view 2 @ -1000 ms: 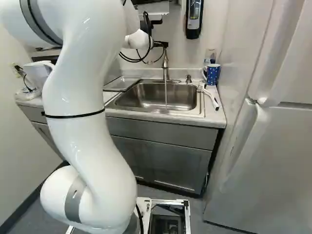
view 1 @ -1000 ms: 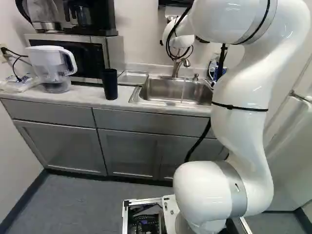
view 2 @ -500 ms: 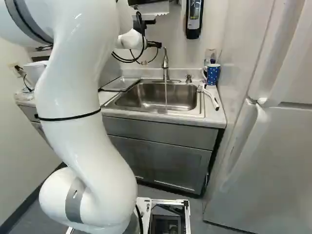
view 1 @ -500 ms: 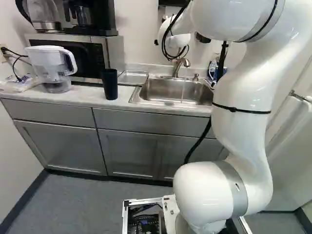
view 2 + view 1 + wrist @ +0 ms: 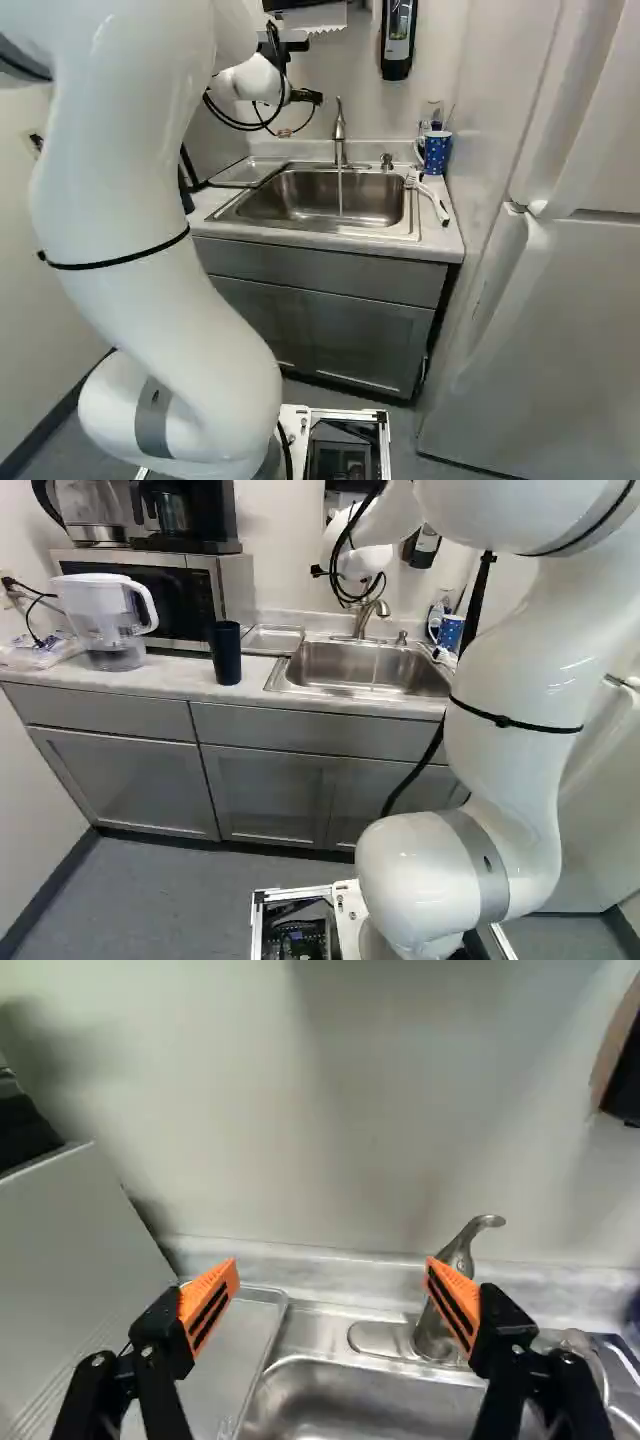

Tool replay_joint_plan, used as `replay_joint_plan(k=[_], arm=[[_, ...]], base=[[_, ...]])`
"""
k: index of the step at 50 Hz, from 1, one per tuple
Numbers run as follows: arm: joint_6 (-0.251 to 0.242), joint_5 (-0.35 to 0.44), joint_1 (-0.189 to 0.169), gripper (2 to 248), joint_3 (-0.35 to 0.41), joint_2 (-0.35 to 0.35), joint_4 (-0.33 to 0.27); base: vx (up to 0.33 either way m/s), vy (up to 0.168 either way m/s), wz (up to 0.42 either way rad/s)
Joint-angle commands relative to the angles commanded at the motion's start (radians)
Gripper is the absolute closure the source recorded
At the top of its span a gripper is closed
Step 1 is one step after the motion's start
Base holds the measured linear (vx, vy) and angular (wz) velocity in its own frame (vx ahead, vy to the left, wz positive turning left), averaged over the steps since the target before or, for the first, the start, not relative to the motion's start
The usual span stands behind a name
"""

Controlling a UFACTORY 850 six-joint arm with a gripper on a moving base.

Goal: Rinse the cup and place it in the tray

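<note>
Plainly, the gripper [image 5: 332, 1264] is spread wide, its orange pads [image 5: 208, 1305] facing each other across a broad gap. A dark cup [image 5: 226, 654] is seen upright on the counter [image 5: 110, 682], left of centre in the upper half of the left base view. Between it and the sink [image 5: 300, 690], a metal tray [image 5: 273, 640] is set. At the upper centre of the right base view, water [image 5: 340, 195] is poured from the faucet [image 5: 339, 130].
</note>
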Motion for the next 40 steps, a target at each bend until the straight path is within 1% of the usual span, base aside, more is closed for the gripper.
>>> replay_joint_plan(k=[29,40], arm=[[0.000,-0.156,0.004,3,0.159,0.152,0.000],[0.000,-0.221,-0.001,3,0.217,0.210,0.000]], base=[[0.000,0.000,0.000],[0.000,0.000,0.000]])
